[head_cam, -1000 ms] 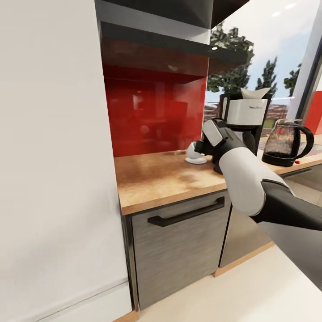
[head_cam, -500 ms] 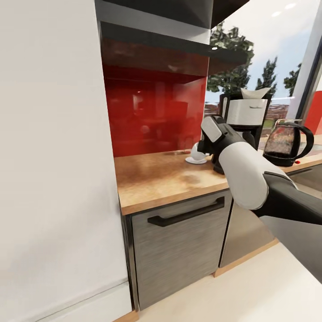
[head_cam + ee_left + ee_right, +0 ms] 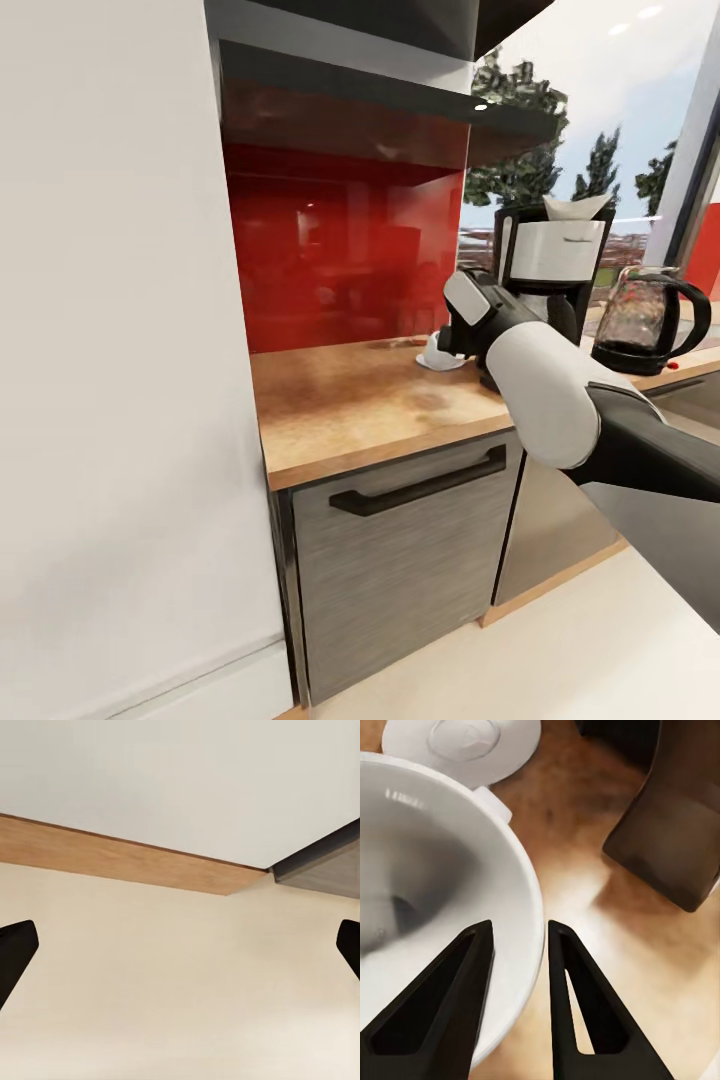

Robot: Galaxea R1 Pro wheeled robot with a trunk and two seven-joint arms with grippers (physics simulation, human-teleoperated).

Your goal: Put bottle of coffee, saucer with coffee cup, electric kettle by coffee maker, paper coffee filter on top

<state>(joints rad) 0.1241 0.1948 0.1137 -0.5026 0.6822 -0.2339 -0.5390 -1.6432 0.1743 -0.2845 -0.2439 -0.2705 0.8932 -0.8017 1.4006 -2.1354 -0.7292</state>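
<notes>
Cup held over the saucer, ready to be set down

The right gripper (image 3: 516, 979) pinches the rim of the coffee cup (image 3: 427, 892) — one finger inside, one outside — just above the saucer (image 3: 465, 746), left of the coffee maker (image 3: 548, 270) on the kitchen countertop (image 3: 340, 400). Next, I think: center the cup, lower it, let go. The left gripper (image 3: 180, 952) is spread wide and empty.

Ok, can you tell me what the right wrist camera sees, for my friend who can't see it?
The right gripper pinches the rim of the white coffee cup, one black finger inside and one outside. The white saucer lies just beyond it on the wooden kitchen countertop, with the coffee maker dark base nearby.
</notes>
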